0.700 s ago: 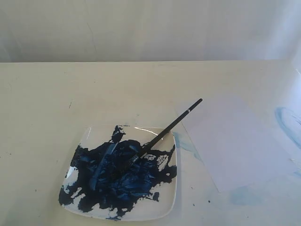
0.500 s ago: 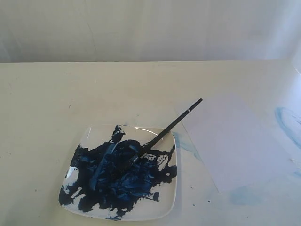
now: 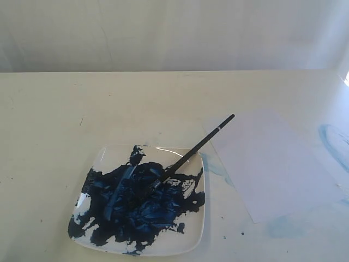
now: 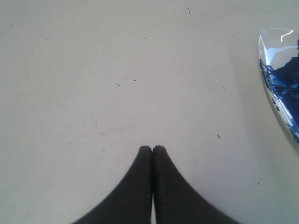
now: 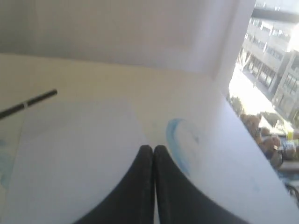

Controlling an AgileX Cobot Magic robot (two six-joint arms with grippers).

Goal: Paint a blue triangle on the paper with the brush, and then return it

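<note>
The brush (image 3: pixel 191 150) rests with its bristles in the dark blue paint on the plate (image 3: pixel 200 232) and its handle overhanging the plate's far right rim. This probably keeps the tip loaded and leaves a free end to grasp. The paper (image 3: pixel 272 164) lies unmarked just right of the plate, ready for painting. The left gripper (image 4: pixel 153 149) is empty with its jaws pressed together, over bare table (image 4: pixel 93 70) beside the plate. The right gripper (image 5: pixel 153 148), likewise closed on nothing, is off the near side of the paper, pointing toward it. Compared with the earlier exterior views, brush, plate and paper have not shifted.
</note>
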